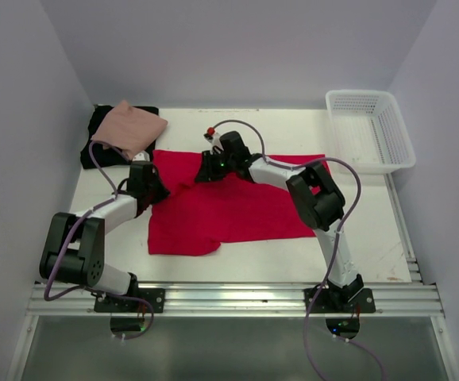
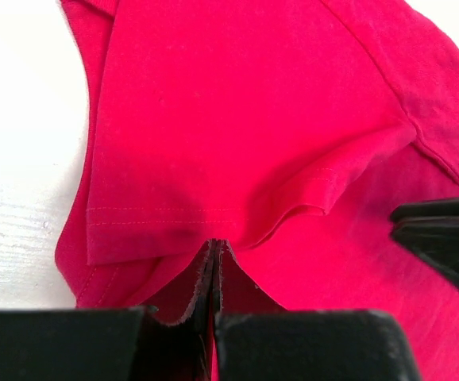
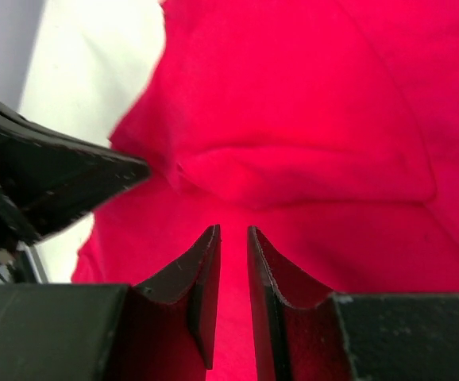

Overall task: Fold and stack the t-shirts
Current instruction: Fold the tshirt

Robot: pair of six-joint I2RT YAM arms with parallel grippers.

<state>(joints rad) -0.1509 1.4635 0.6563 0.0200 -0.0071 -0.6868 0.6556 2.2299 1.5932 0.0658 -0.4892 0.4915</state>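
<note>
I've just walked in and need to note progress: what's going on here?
Two robot arms are working on the red shirt, which is spread on the table. The left gripper is shut, pinching the cloth near the shirt's left edge. The right gripper sits close beside it, jaws slightly parted over the cloth. A pink shirt lies on a black shirt at the far left. A basket stands far right.

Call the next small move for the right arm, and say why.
Probably close the right gripper on the red t-shirt. Its jaws stand slightly parted just above the cloth, in from the shirt's left edge, with nothing visibly pinched between them. The left gripper has its jaws shut on a pinch of cloth beside the sleeve, so it alone holds the shirt.
</note>
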